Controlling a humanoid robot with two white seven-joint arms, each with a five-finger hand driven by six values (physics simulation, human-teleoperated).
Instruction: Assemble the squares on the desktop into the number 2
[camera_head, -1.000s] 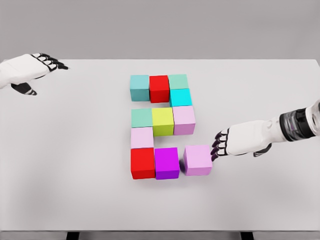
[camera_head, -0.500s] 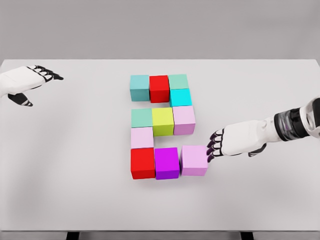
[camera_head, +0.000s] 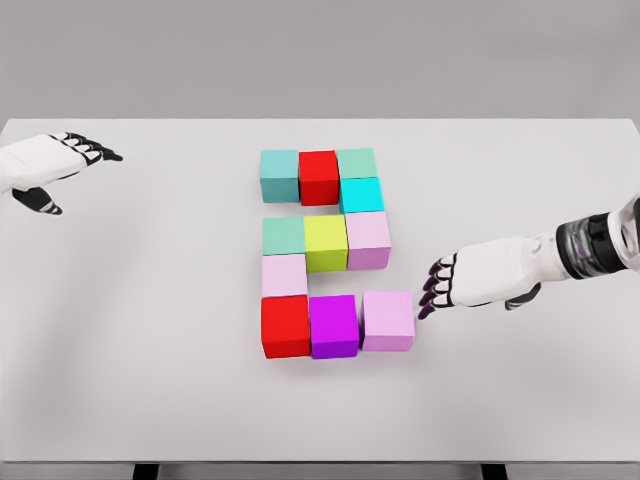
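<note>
Head view: coloured squares (camera_head: 325, 243) form a 2 at the centre of the white worktop (camera_head: 150, 350). The right hand (camera_head: 470, 280), fingers spread and holding nothing, lies at 3 o'clock of the pink square (camera_head: 388, 320), just apart. The left hand (camera_head: 45, 165) hovers at 9 o'clock, fingers relaxed.

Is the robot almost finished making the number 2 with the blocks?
Nearly. Eleven blocks already form a 2, and the last pink block sits against the purple block, closing the bottom row. The right hand hovers open beside it, holding nothing. The left hand rests far away. Little seems left.
</note>
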